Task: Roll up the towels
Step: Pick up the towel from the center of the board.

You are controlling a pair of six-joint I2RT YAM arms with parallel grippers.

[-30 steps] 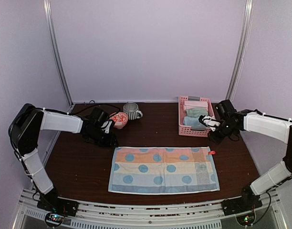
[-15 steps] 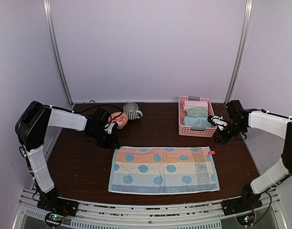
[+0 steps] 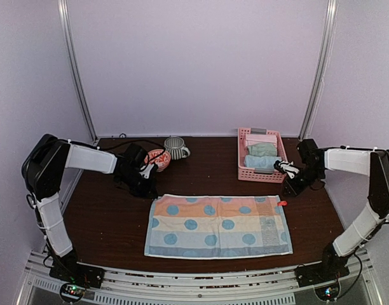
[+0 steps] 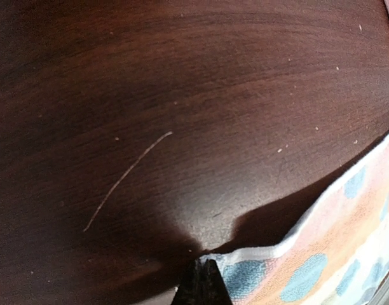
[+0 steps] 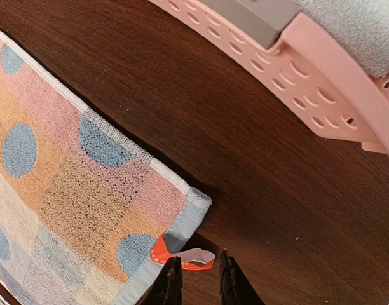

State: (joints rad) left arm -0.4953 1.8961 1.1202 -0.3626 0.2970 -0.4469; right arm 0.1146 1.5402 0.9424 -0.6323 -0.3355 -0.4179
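A striped towel (image 3: 218, 225) with blue dots lies flat on the near middle of the tabletop (image 3: 105, 222), with bare wood all round it; the orange tag (image 5: 180, 257) at its far right corner is too small to read. The left claw (image 4: 204, 279) is closed on the towel's far left corner, and the right claw (image 5: 197, 283) stands narrowly parted at the tag. More rolled towels (image 3: 261, 155) sit in the pink basket (image 3: 258, 176) far right.

Blue-dotted striped towel (image 3: 218, 225), pink lattice basket (image 3: 261, 176)

Top view: you look down from behind over the whole table (image 3: 105, 222).
Your wrist views: close above the table.
Shared: the dotted towel (image 3: 218, 225), its far corners.
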